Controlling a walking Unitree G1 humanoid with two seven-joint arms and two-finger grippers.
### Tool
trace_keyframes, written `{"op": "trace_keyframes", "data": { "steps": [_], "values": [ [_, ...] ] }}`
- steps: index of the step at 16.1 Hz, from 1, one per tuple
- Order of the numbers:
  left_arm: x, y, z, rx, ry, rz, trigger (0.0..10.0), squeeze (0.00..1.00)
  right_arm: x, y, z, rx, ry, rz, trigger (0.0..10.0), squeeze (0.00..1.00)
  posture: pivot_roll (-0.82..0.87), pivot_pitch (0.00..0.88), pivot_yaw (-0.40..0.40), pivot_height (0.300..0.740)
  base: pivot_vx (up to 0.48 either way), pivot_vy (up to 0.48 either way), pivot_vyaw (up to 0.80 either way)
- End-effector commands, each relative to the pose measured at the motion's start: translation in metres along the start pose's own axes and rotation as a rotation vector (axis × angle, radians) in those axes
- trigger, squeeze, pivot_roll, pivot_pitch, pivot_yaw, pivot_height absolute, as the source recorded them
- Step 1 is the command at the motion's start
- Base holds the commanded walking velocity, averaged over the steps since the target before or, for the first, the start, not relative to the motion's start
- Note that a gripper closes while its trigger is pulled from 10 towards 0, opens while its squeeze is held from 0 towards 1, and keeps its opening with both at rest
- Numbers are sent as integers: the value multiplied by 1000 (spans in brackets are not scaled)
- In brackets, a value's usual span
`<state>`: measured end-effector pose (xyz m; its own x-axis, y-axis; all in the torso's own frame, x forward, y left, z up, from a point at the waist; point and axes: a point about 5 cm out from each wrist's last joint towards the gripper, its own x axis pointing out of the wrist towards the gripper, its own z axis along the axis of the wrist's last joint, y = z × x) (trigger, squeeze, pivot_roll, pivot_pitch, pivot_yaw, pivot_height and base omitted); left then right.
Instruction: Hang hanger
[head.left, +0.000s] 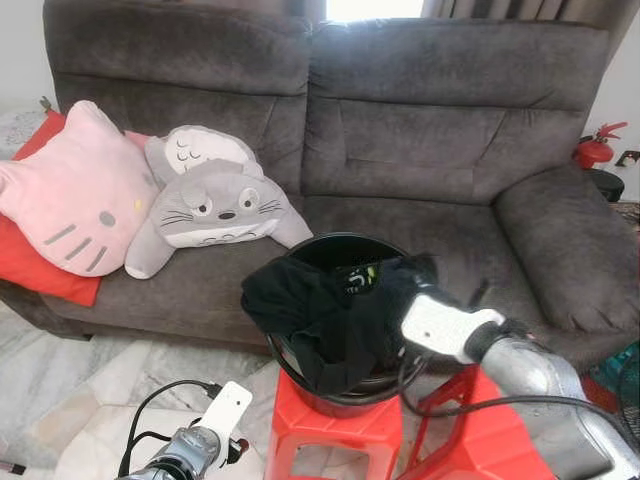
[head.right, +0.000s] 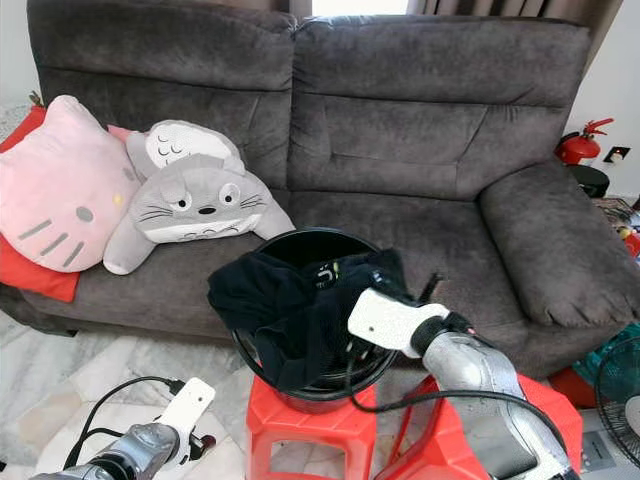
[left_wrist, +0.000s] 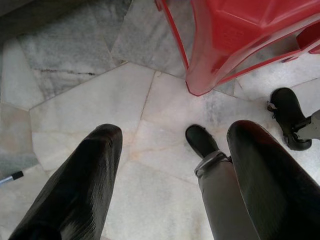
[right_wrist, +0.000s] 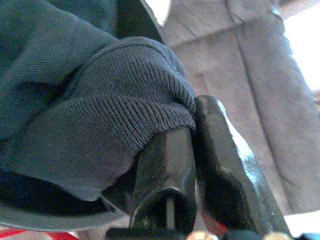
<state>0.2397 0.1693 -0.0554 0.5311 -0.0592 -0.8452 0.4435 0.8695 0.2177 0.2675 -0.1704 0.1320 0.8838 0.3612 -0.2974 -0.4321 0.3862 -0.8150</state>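
A black bucket (head.left: 340, 240) stands on a red plastic stool (head.left: 330, 425) in front of a grey sofa. A black knitted garment (head.left: 310, 300) lies bunched in the bucket and bulges over its left rim. My right gripper (head.left: 412, 275) reaches in from the right at the rim, its tips buried in the cloth. In the right wrist view its fingers (right_wrist: 220, 150) are pressed together with the garment's ribbed edge (right_wrist: 110, 115) caught at their tips. My left gripper (left_wrist: 177, 130) hangs low on the left, open, above the marble floor.
The grey sofa (head.left: 420, 150) carries a pink cat cushion (head.left: 75, 190) and a grey plush (head.left: 215, 205). A second red stool (head.left: 480, 420) sits to the right of the first. A fire extinguisher (head.left: 595, 148) and a fan (head.right: 618, 400) stand at the right. My feet (left_wrist: 200, 140) rest on the tiles.
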Motion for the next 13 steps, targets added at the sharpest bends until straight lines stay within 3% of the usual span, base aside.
{"op": "trace_keyframes", "data": {
  "steps": [1,5,9,13],
  "values": [
    [0,1,1,12,5,5,10000,0,-1,-2,4,-15,-27,25,0,0,-215,0,-44,740,0,0,0],
    [0,1,1,18,7,3,10000,0,-10,-5,12,-15,-109,77,0,0,-214,0,-43,740,0,0,0],
    [0,2,1,19,8,4,10000,0,-13,-14,41,-5,-269,148,0,0,-215,0,-42,740,0,0,0],
    [0,1,2,20,9,2,10000,0,-22,-1,44,11,-284,333,0,0,-219,0,-41,740,0,0,0]
  ]
}}
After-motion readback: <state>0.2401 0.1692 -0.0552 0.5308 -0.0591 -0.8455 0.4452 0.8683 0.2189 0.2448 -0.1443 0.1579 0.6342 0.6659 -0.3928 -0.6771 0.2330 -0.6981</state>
